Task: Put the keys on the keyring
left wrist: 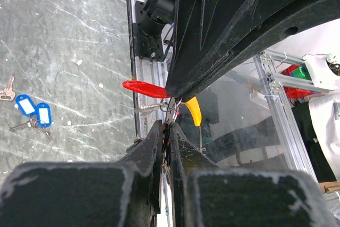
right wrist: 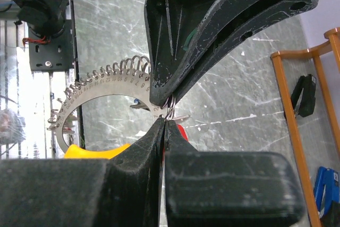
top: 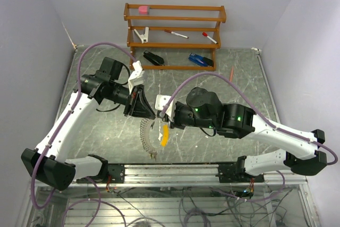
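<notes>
Okay, on my left wrist feed the left hand (left wrist: 169,131) has its fingers pressed nearly together, clamped on the thin metal of the keyring (right wrist: 106,85). The right hand (right wrist: 164,126) comes in from the opposite side, meeting it tip to tip. Its fingers are pinched fully together on a small bit of metal right at that junction. I cannot tell from here whether that is the ring itself or a key's loop. From above, I see the keyring hanging down between the two hands, up off the table (top: 223,78) and over its near-middle part. A yellow tag (top: 164,134) dangles just right of it. A red tag (left wrist: 142,87) sticks out sideways right at the pinch point. Off on the table, well apart from all this, a pair of blue-tagged keys (left wrist: 33,111) lies flat with a bare key (left wrist: 6,90) near them. The wooden rack (top: 175,8) stands at the far edge.
</notes>
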